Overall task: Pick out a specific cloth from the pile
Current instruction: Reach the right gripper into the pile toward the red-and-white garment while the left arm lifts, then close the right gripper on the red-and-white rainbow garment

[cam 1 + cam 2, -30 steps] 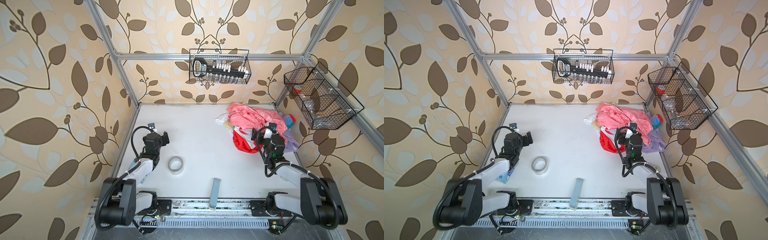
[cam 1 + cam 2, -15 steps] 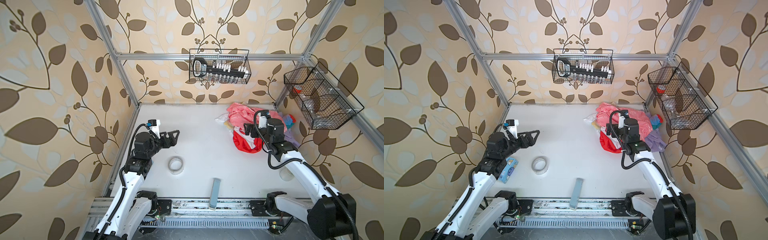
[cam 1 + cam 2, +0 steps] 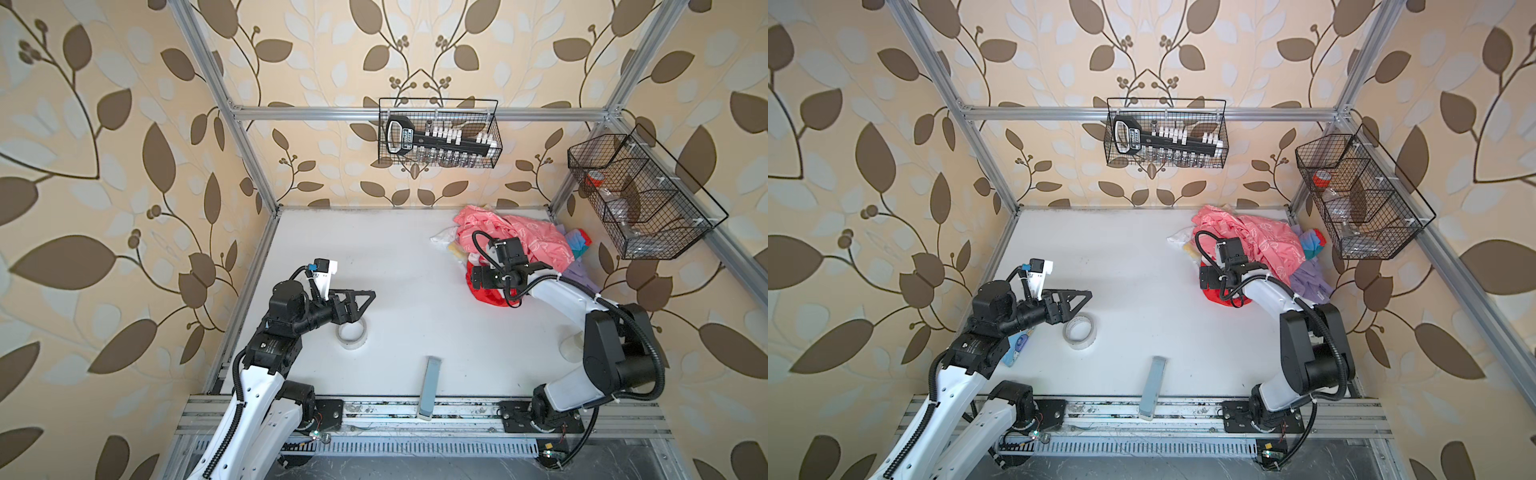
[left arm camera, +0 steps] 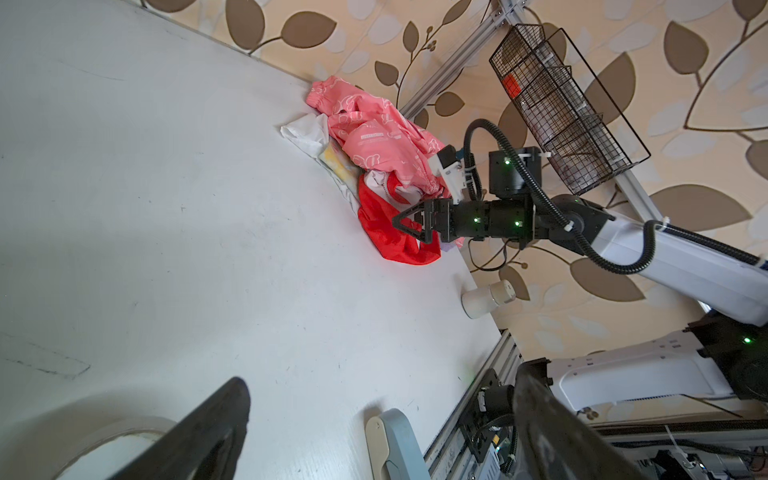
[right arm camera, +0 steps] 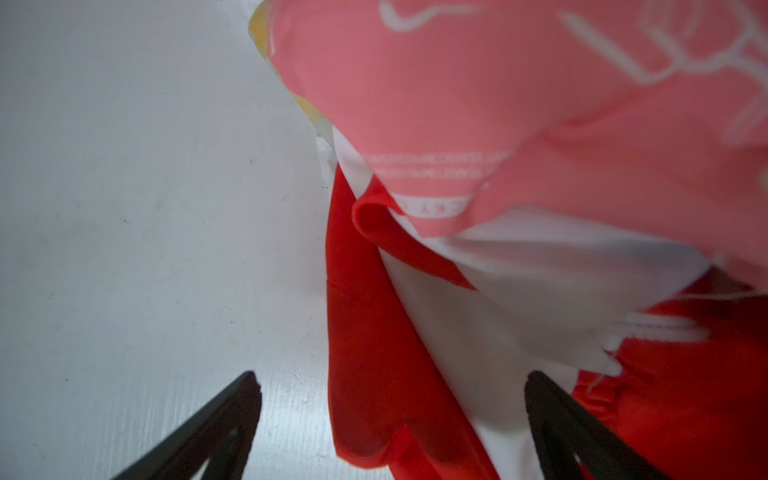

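The pile (image 3: 536,239) (image 3: 1266,239) lies at the back right of the white table, topped by a coral-pink cloth with white line pattern (image 4: 374,137). The cloth (image 3: 488,296) (image 3: 1216,296) (image 4: 382,237), white with red lining, sticks out at the pile's near edge, partly under the pink one. My right gripper (image 3: 476,277) (image 3: 1203,277) (image 4: 409,228) hovers open right over its red fold. In the right wrist view the red and white fabric (image 5: 374,332) lies between the spread fingers of this gripper (image 5: 392,378), not pinched. My left gripper (image 3: 368,296) (image 3: 1086,295) (image 4: 384,378) is open and empty, above the table's left side.
A tape roll (image 3: 351,332) (image 3: 1079,330) lies under the left gripper. A grey-blue bar (image 3: 430,386) (image 3: 1152,386) rests at the front edge. A white cylinder (image 4: 486,299) stands by the right arm. A blue packet (image 3: 1017,347) lies at left. Wire baskets (image 3: 438,137) (image 3: 640,195) hang on the walls.
Both arms have unfolded from their low rest pose. The right gripper swung up and over to the red edge of the cloth. The left gripper reached out over the tape roll.
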Robot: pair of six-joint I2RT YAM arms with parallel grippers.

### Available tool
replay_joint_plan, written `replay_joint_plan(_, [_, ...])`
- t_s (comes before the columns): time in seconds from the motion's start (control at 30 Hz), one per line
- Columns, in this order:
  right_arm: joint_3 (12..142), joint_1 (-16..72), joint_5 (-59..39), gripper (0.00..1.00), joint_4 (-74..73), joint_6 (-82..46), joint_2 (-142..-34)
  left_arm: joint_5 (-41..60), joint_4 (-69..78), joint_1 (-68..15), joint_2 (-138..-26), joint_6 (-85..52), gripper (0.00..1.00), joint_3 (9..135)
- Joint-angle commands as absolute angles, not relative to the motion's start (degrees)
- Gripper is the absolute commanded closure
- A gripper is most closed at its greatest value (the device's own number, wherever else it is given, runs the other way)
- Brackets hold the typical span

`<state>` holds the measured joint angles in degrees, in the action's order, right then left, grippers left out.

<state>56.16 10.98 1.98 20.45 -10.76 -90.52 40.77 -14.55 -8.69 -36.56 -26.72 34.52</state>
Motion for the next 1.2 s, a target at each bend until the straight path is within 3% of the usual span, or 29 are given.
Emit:
replay_joint_plan(0.0, [59.29,11.62,2.82,0.00,21.54,-11.60,-93.85,42.90,-14.88,-9.36,-36.52,-27.23,0.01,34.51])
replay_joint_plan(0.1, [60.39,11.91,3.48,0.02,21.57,-11.69,-96.92,42.58,-14.93,-9.57,-37.24,-27.10,0.01,34.37])
replay_joint_plan(0.2, [61.20,11.93,3.81,0.17,21.54,-11.58,-99.43,42.14,-15.46,-9.75,-38.29,-26.80,0.01,34.62])
replay_joint_plan(0.3, [61.96,11.90,3.79,0.45,21.67,-11.60,-101.51,41.77,-15.86,-9.98,-38.89,-26.56,0.02,34.80])
replay_joint_plan(0.43, [63.61,12.02,6.08,1.00,23.31,-11.86,-102.29,41.13,-16.51,-10.36,-38.68,-26.20,0.01,34.98])
replay_joint_plan(0.87, [73.97,12.23,21.42,1.00,30.69,-9.74,-84.37,40.25,-16.93,-11.29,-37.95,-25.93,0.01,34.98])
replay_joint_plan(1.17, [86.03,12.23,29.00,1.00,32.87,-5.74,-78.96,39.73,-17.11,-11.87,-37.62,-26.00,0.01,34.83])
